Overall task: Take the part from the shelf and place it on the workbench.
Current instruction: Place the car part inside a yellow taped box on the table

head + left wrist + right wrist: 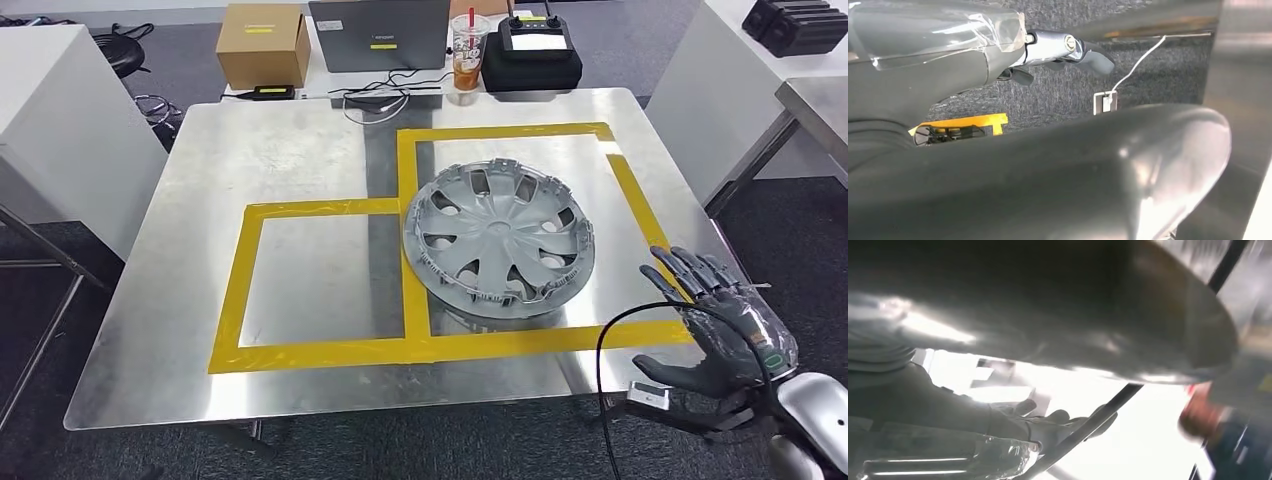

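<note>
The part [497,238], judged light, rigid, slippery plastic, is best taken by its rim; the right hand [716,322] is held spread, empty.

A steel bench [300,150] marked with yellow tape [330,350] stands on dark grey carpet [60,270], with white tables [50,110] at both sides and a cardboard box [263,45], laptop [380,35] and iced drink [469,50] behind
</note>
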